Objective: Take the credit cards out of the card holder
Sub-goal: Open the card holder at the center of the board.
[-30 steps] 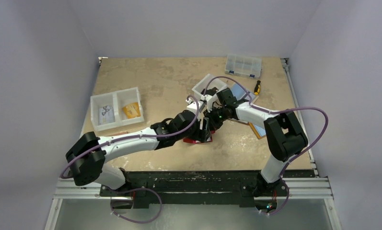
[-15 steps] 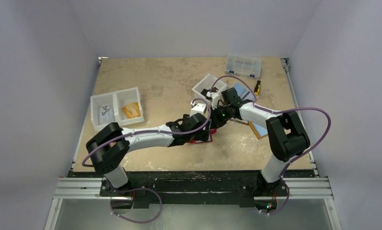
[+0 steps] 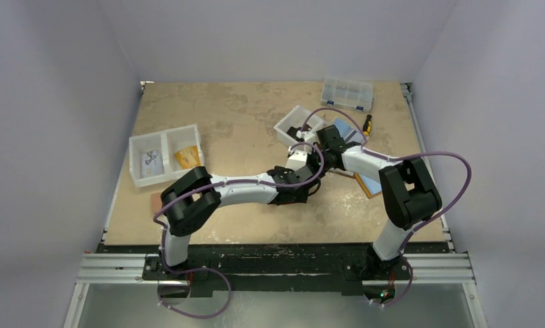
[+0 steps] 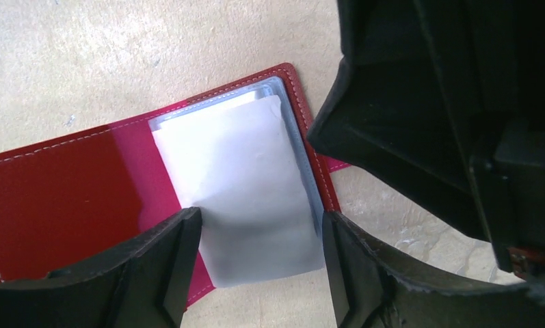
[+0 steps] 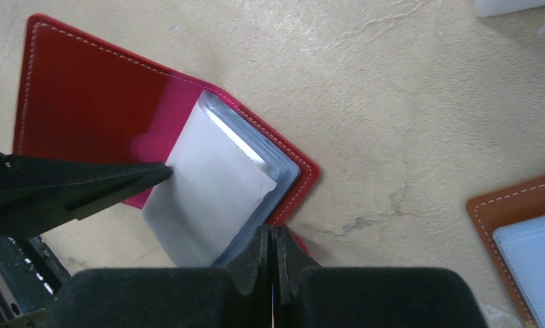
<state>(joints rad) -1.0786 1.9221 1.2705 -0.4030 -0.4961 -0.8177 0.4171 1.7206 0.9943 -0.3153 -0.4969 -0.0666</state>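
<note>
Card holder (image 4: 64,198) open flat. Left gripper (image 4: 257,220) spread wide astride pale card (image 4: 235,171) poking from its sleeve, arm (image 3: 242,190) folded nearer holder than a second ago. Right gripper (image 5: 273,239) pinched closed at holder's edge.

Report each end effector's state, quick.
Left end effector: open, straddling the pale card in the card holder.
Right end effector: shut, tips at the card holder's edge; any grip cannot be told.

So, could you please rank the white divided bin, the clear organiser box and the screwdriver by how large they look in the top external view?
1. white divided bin, clearly largest
2. clear organiser box
3. screwdriver, by far the smallest
</note>
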